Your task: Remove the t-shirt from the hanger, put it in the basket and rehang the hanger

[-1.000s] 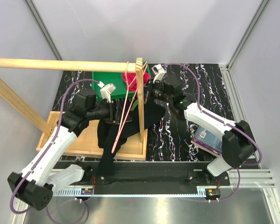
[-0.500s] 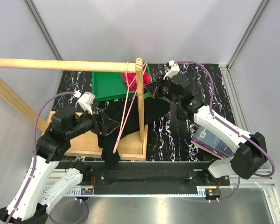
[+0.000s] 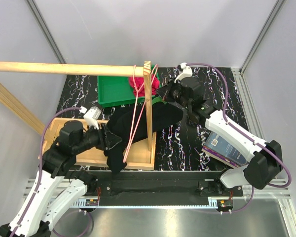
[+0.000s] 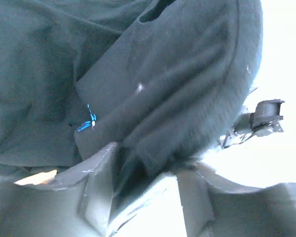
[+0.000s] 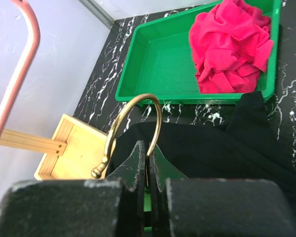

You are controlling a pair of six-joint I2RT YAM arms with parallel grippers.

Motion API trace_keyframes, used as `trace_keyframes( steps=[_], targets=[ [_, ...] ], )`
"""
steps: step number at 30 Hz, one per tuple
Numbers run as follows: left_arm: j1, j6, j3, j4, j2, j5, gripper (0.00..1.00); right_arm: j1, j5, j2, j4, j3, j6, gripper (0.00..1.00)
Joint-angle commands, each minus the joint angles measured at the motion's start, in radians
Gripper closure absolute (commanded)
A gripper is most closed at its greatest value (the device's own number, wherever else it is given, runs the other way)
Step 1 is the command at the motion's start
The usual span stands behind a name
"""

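Mid-table by the post (image 3: 148, 113): black t-shirt (image 3: 164, 116) lies between both grippers, with its lower end over the wooden base (image 3: 81, 154).
hidden: hanger (image 5: 140, 96) shows its brass hook and part of its green body. The rest is under cloth, so I can't tell if the shirt is on it or off.
right gripper (image 3: 164, 93): fingers pressed together on the hook's shank, at the shirt's upper end.
left gripper (image 3: 108, 139): tips are buried in cloth from above. The wrist view shows a fold of shirt bunched between the fingers (image 4: 96, 180), so I read it as closing on the shirt's lower end.
left wrist view: nearly all dark fabric, blurred, right side blown out white. I can't identify the small metal part there.
pink hanger (image 3: 132, 126): thin, hangs from the rail (image 3: 64, 68) and crosses in front of the shirt. I can't tell if they touch.
tray (image 3: 99, 91): green, at the back of the table, with pink cloth (image 5: 229, 47) heaped in its right end. The post cuts across it from above.
box (image 3: 219, 147): purple, partly under the right arm.
surface: black table (image 3: 187, 143) with white veining.
room: pale grey walls, aluminium framing at the corners.
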Motion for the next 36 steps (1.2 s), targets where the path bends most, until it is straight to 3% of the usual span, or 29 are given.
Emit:
trace_keyframes(
  steps=[1, 5, 15, 26, 33, 36],
  targets=[
    [-0.004, 0.007, 0.026, -0.024, -0.024, -0.073, 0.69, -0.005, 0.069, -0.016, -0.004, 0.075, 0.028, 1.0],
    [-0.004, -0.001, 0.067, -0.065, -0.041, -0.173, 0.99, -0.003, 0.101, -0.013, -0.019, 0.079, 0.03, 1.0],
    [-0.004, -0.054, 0.21, -0.079, -0.222, -0.565, 1.0, -0.006, 0.177, -0.015, -0.053, 0.072, 0.038, 1.0],
    [-0.004, -0.119, 0.153, -0.128, -0.449, -0.785, 1.0, -0.06, 0.28, -0.004, -0.145, 0.056, 0.154, 1.0],
    [-0.009, -0.102, 0.142, -0.128, -0.541, -0.788, 1.0, -0.066, 0.274, 0.002, -0.126, 0.056, 0.094, 1.0],
    [-0.015, -0.088, 0.138, -0.119, -0.502, -0.675, 1.0, -0.066, 0.094, -0.005, -0.02, 0.033, 0.003, 1.0]
  ],
)
